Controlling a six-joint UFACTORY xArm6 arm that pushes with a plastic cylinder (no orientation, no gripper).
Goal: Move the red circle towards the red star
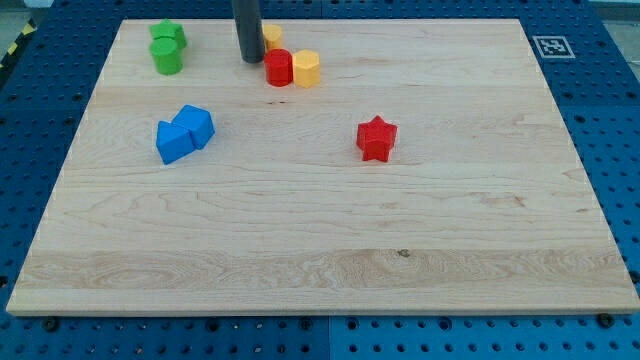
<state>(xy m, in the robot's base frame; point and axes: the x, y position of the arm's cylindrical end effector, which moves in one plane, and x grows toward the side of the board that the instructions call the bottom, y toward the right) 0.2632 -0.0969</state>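
Bright, even overhead light; the wooden board [320, 230] shows soft, short shadows, no glare, and sharp focus throughout.

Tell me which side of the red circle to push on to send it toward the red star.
Push the red circle on its upper-left side, since the red star lies toward the view's lower right. My tip sits just left of it. The yellow block touches its right side, so aim downward enough to slip past it.

Straight dark grey rod enters from view's top, upright; my tip [251, 60] down on surface, upper left-centre.
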